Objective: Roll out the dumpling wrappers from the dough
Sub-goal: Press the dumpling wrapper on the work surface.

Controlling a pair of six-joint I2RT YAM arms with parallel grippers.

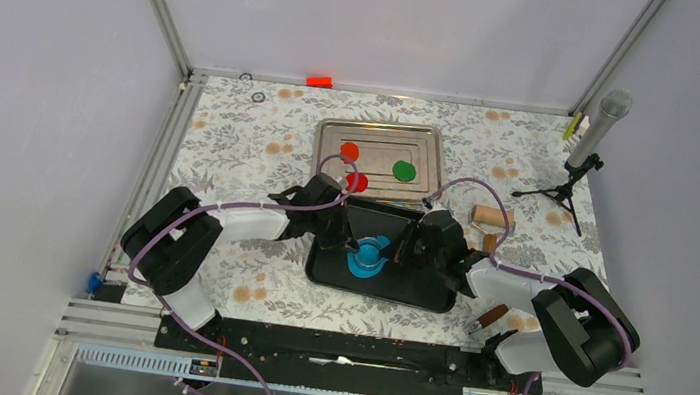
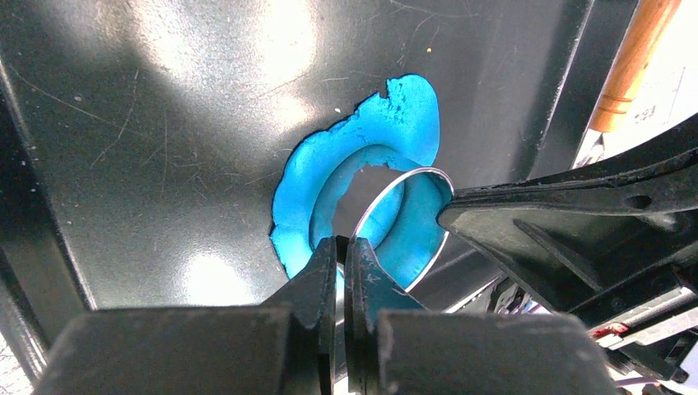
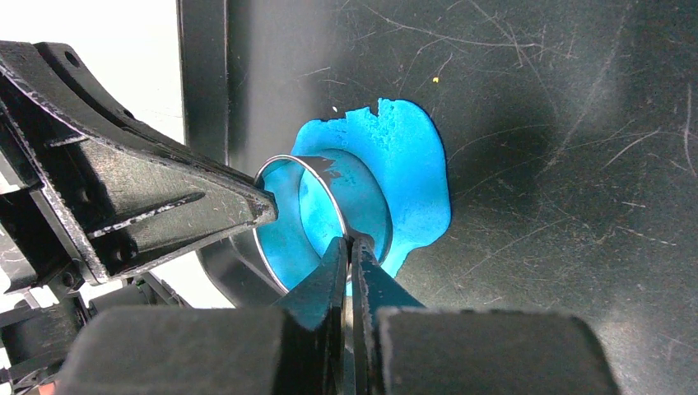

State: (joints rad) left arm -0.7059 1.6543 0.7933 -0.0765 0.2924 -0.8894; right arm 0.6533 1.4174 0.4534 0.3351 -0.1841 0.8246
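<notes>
Cutting stage: both grippers are pinching the ring (image 2: 421,171) over the blue dough (image 1: 368,260).

Left gripper (image 2: 344,240) and right gripper (image 3: 350,240) are clamping shut on opposite rims of the tilted ring. The dough is lying flat in the black tray (image 1: 336,278) and filling the ring, so I'm judging the cut made. Three wrappers (image 1: 404,171) are waiting in the silver tray (image 1: 382,127), and the blue one looks left to deliver. The dough is stretching near-to-far, ragged tip pointing away from the arms.

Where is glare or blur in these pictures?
Left wrist view: white glare patches on the black tray, and the left hand near the lens looks soft. Right wrist view: tray scratches are sharp, the table beyond is washed out. Top view: even light, faint shadows.
</notes>
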